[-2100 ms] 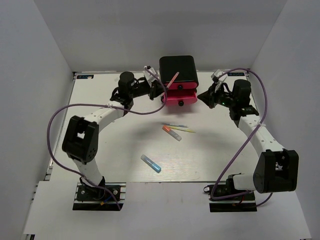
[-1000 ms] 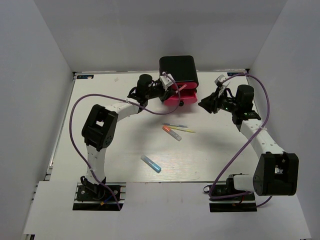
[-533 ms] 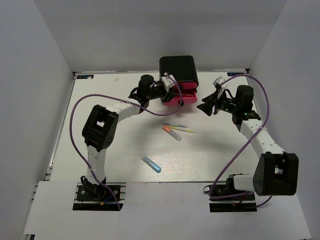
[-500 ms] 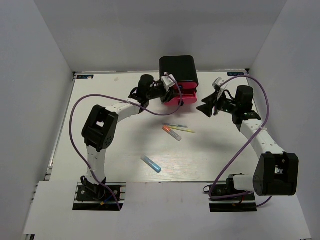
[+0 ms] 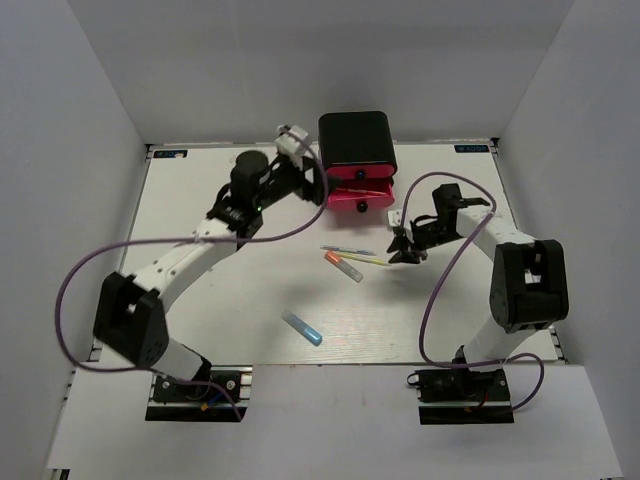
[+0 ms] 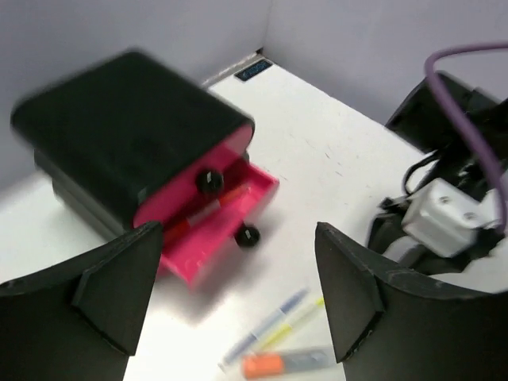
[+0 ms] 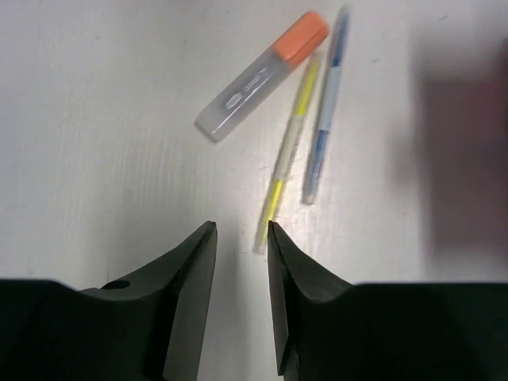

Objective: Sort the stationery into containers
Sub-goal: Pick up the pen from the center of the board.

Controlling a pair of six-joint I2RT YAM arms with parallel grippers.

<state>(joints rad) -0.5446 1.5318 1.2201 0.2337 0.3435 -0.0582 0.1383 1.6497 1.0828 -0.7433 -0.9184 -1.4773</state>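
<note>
Left claw point(image 5: 312, 182) backed off to left of glossy black rounded box point(image 5: 355, 138), spread wide, empty, right claw point(image 7: 240, 228) dropped nearer, now just right of thin yellow pen point(image 7: 284, 171) mid-table, narrowly parted, gripping nothing, lower pink drawer point(image 5: 358, 196) pulled out, white table point(image 5: 240, 330), pale grey walls point(image 5: 300, 60)

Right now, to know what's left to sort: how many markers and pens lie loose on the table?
Markers: 2 (orange marker, blue marker)
Pens: 2 (yellow pen, bluish pen)
Total: 4
</note>
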